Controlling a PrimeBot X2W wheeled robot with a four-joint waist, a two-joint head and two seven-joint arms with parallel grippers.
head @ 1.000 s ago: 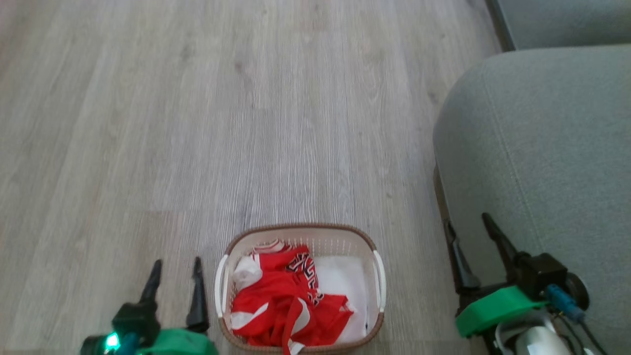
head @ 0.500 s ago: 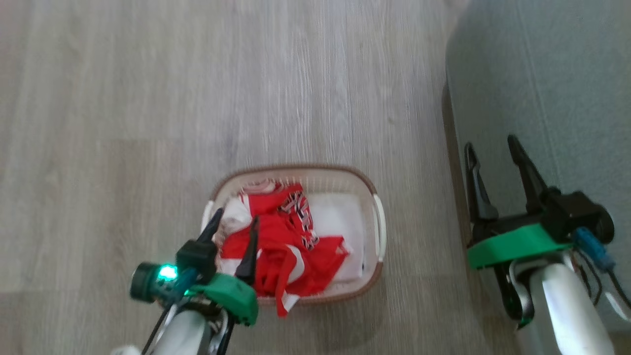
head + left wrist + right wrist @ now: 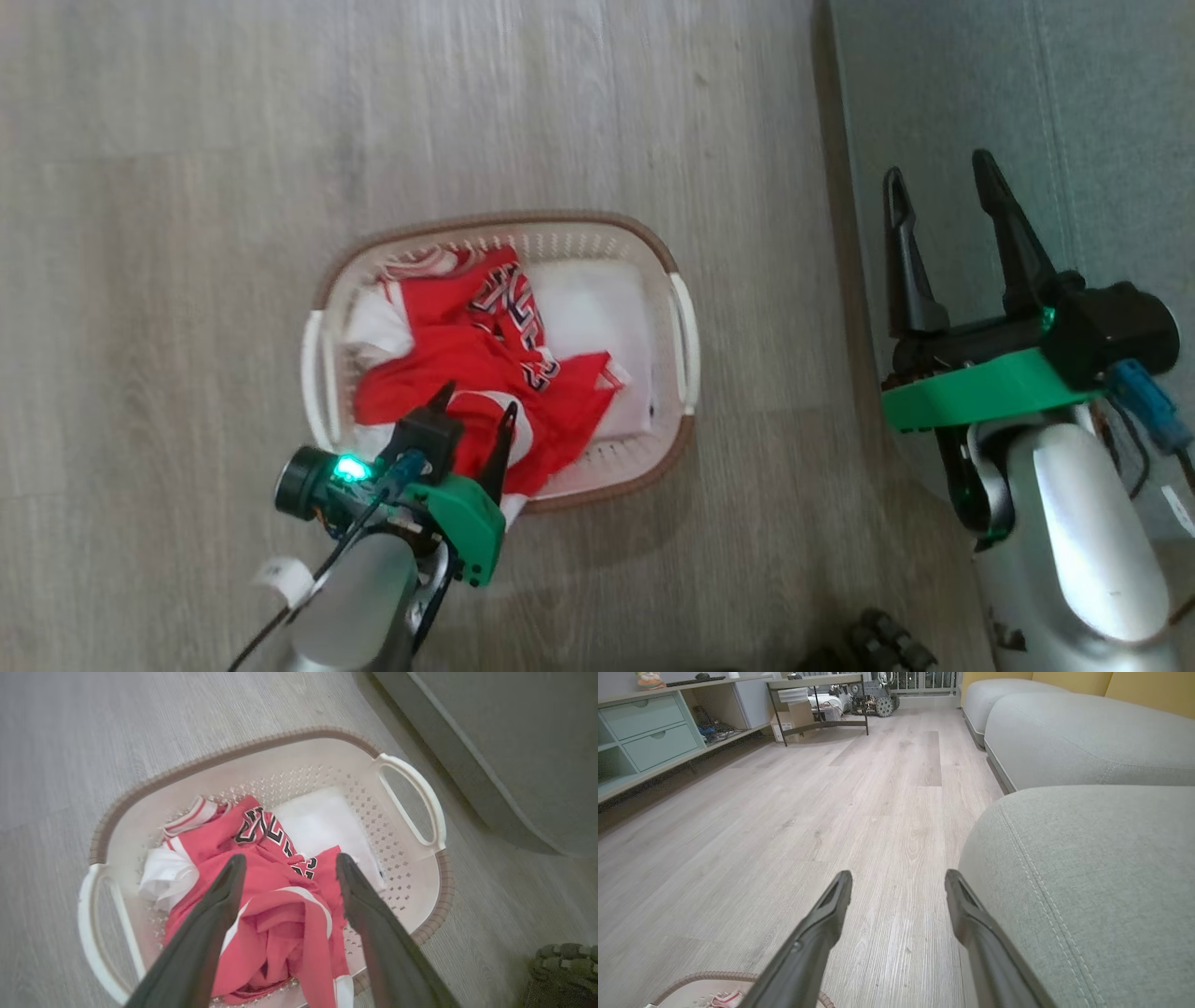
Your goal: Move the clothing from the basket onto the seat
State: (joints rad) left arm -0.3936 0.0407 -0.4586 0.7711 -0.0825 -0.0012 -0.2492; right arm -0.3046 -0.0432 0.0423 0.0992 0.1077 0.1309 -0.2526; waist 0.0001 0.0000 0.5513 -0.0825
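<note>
One basket (image 3: 597, 224) is standing on the wood floor (image 3: 187, 187), carrying one heap of red clothing (image 3: 439, 359) with one flat white pad (image 3: 597, 308) to the heap's right. The left gripper (image 3: 477, 399) is reaching in over the heap's near side, fingers apart, gripping nothing. Well to the right, the right gripper (image 3: 937, 166) is hovering with fingers spread wide, pointing far along the left edge of the grey-green seat (image 3: 1027, 93).

The basket (image 3: 688, 336) is sitting on the floor (image 3: 187, 140) left of the seat (image 3: 1074, 75), clothing (image 3: 439, 359) lying in it; I'm holding my left hand (image 3: 478, 396) over the clothing, right hand (image 3: 938, 163) at the seat's edge.
</note>
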